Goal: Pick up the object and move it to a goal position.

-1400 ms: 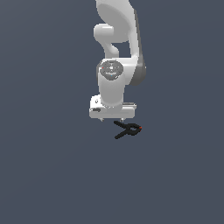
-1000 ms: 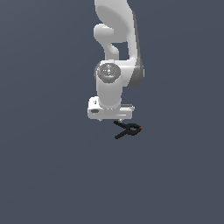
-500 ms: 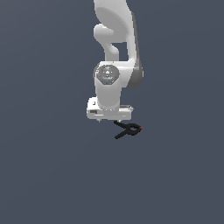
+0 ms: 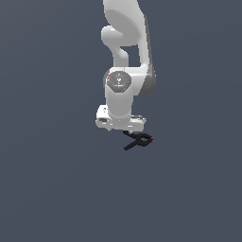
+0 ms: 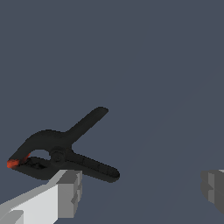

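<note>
Gripper (image 5: 140,189) spread wide, nothing held. Clamp (image 5: 61,151) lying on floor (image 4: 52,189) beside one fingertip (image 5: 70,192), not centred between pads. Risk judged: closure here could push clamp aside.

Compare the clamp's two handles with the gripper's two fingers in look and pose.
The spring clamp handles are black, rounded and meet at a pivot, splaying apart; the gripper fingers are pale grey, blocky and stand wide apart, unjoined. The clamp ends in a red-orange tip; the fingers have none. Both come in pairs.

Ext cam distant, frontal; wrist cam close — both show clamp (image 4: 138,140).
</note>
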Robot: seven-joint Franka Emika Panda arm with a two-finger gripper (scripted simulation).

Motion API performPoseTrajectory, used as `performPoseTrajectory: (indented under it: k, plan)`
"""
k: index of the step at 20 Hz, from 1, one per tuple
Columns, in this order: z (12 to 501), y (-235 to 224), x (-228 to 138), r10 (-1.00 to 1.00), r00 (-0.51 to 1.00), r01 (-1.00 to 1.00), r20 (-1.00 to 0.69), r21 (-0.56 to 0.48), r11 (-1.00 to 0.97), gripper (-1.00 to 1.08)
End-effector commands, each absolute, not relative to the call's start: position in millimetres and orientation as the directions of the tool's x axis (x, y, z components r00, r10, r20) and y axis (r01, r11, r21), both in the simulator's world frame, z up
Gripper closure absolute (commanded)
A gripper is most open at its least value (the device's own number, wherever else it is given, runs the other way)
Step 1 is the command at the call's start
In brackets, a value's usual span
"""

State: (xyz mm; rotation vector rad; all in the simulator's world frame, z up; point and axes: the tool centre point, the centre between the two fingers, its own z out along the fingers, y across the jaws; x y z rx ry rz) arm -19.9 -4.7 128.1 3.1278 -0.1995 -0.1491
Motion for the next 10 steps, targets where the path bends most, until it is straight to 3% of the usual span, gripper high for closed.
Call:
performPoseTrajectory:
  k: [1, 10]
  plan:
    - [126, -1, -20, -0.166, 0.982, -0.165, -0.092, 0.012, -0.986, -0.92]
    - [117, 15, -21, -0.359, 0.93, -0.358, -0.078, 0.023, -0.934, -0.92]
